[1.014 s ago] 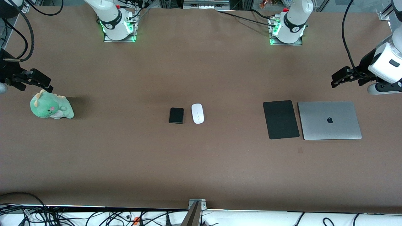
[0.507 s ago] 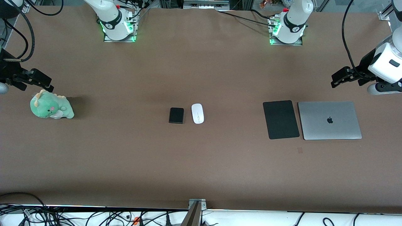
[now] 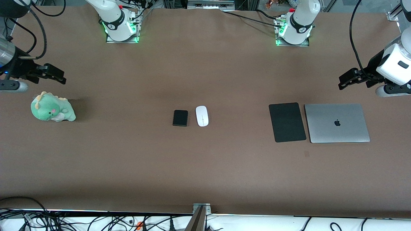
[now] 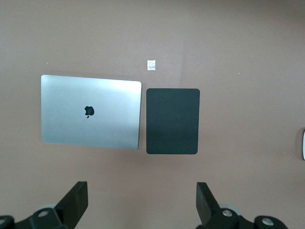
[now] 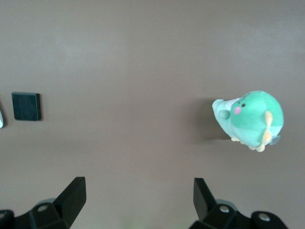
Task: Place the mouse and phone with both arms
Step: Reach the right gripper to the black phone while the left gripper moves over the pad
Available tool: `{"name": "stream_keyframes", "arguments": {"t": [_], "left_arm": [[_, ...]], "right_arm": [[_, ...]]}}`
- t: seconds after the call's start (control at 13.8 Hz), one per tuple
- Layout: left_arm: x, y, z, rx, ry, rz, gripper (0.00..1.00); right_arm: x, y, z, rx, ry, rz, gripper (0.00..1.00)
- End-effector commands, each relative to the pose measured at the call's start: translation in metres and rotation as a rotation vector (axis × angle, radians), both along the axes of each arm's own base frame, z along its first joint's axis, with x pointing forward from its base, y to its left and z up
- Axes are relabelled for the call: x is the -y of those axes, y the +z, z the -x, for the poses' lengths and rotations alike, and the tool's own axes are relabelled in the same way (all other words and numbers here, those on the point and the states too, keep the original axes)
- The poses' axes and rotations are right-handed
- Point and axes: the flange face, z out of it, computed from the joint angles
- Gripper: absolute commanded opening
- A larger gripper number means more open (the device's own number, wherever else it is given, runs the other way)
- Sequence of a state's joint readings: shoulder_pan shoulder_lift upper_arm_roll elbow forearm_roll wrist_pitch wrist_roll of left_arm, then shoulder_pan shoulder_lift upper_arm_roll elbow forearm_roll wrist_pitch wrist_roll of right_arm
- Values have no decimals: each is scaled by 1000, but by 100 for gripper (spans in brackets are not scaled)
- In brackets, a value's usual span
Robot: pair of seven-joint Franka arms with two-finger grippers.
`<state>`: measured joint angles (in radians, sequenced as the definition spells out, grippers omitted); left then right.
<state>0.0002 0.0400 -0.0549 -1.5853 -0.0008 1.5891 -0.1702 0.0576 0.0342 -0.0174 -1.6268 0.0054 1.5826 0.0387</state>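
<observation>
Mid-table, mouse (image 3: pixel 202 115) beside phone (image 3: pixel 180 117), well apart from both jaws

Your right claw (image 3: pixel 59 78) hangs over bare desk (image 3: pixel 205 166) at its own end, fingers (image 5: pixel 71 193) spread wide; your left claw (image 3: pixel 345 81) likewise hovers spread at its own end.

Only readable sign here is the dark Apple logo in the middle of the silver laptop's (image 3: pixel 337 123) closed lid, and it shows in the left wrist view too. No words, labels or numbers I can make out on anything else.
</observation>
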Motion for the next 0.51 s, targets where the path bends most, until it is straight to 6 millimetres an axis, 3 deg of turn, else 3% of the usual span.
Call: {"name": "stream_keyframes", "arguments": {"t": [0.0, 0.29, 0.43], "left_arm": [[2, 1, -5, -10, -21, -2, 100], [8, -8, -8, -27, -42, 3, 100], [14, -17, -7, -69, -45, 14, 100]], "right_arm": [[-7, -19, -8, -39, 21, 1, 100], [-41, -58, -26, -62, 43, -10, 100], [-65, -83, -36, -73, -42, -22, 100]]}}
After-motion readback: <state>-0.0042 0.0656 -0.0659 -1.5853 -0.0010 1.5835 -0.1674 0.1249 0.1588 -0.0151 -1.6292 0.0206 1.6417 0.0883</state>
